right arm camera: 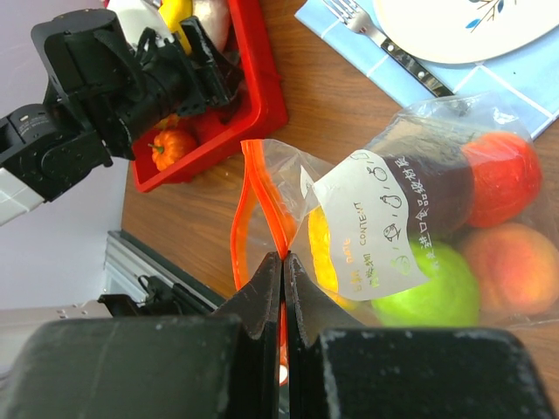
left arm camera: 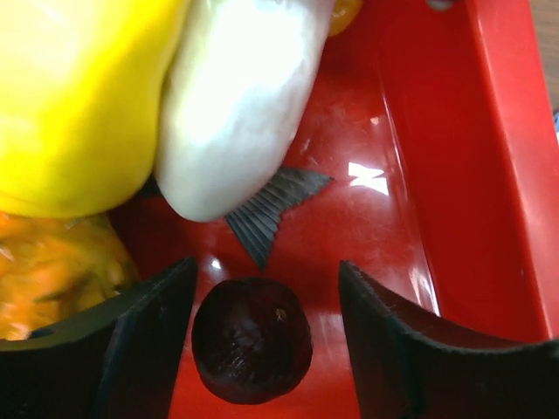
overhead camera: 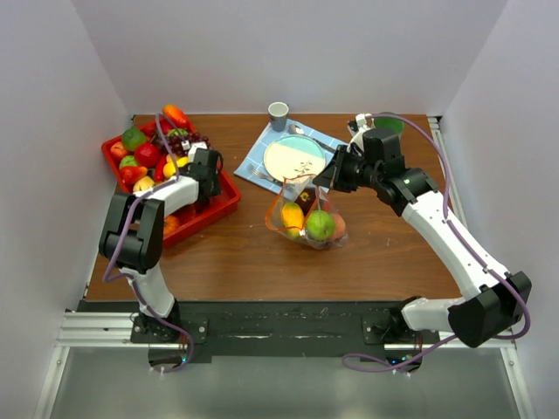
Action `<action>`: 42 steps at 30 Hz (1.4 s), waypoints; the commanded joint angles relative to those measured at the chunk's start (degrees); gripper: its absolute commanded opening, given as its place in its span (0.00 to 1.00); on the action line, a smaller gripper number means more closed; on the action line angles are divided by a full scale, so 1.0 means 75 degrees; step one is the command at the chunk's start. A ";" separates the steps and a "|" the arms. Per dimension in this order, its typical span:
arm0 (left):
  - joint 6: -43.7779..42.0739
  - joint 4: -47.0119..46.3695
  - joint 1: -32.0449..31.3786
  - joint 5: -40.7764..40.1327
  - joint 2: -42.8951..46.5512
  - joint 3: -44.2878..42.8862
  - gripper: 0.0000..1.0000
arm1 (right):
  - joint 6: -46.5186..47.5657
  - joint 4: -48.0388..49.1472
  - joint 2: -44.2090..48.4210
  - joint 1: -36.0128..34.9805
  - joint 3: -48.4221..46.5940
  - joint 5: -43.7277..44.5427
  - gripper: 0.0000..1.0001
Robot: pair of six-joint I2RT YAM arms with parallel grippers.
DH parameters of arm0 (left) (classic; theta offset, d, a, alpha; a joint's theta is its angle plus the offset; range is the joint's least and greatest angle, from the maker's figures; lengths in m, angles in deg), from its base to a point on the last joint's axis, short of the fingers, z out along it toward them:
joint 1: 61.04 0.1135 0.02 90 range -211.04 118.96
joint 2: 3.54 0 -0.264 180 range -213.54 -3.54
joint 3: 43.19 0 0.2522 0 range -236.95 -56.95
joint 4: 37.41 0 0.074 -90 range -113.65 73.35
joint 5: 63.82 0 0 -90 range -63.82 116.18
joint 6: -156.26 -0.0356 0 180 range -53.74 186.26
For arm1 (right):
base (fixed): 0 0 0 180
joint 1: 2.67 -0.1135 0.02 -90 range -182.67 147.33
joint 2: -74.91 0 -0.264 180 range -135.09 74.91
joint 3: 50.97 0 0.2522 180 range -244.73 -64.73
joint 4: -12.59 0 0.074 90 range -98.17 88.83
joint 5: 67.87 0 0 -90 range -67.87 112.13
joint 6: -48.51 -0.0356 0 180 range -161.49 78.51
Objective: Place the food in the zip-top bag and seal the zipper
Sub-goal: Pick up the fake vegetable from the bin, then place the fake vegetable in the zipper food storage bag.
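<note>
Overall, a brown wooden desk [overhead camera: 376,262] carries a red tray [left arm camera: 498,157] at its far left, heaped with toy fruits and vegetables. A blue napkin [overhead camera: 262,148] with a pale plate [overhead camera: 295,159] and a fork [right arm camera: 384,44] lies at the far centre.

The zip-top bag [right arm camera: 293,175] stands just near of the plate at mid-desk, mouth uppermost and gaping. It holds a green apple [right arm camera: 428,292], a peach [right arm camera: 511,262], a red-orange fruit [right arm camera: 498,179] and a yellow piece [right arm camera: 327,253].

The right gripper [right arm camera: 282,257] reaches in from the right; its jaws are pressed together on the orange-red zipper [right arm camera: 253,157], holding the bag's mouth edge up.

The left gripper [left arm camera: 266,266] is down inside the tray, jaws apart, straddling a dark purple round toy fruit [left arm camera: 251,340] on the tray floor. Contact with that fruit cannot be confirmed.
</note>
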 commanded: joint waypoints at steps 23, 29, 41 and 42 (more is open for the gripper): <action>0.0092 0.0001 -0.0395 -0.0067 0.1641 0.0259 0.20 | -0.0045 0.0258 0.0313 -0.0022 0.0063 0.0040 0.00; 0.0033 0.0259 -0.0664 0.0729 0.2801 0.0142 0.20 | -0.0056 0.0223 0.0160 -0.0011 -0.0089 0.0145 0.00; 0.1438 -0.0115 -0.2818 0.2956 0.4513 0.0130 0.21 | -0.0068 0.0070 -0.0027 -0.0022 -0.0370 0.0438 0.00; 0.1509 -0.0162 -0.2972 0.2968 0.4548 0.0118 0.21 | -0.0091 0.0070 -0.0039 -0.0034 -0.0393 0.0485 0.00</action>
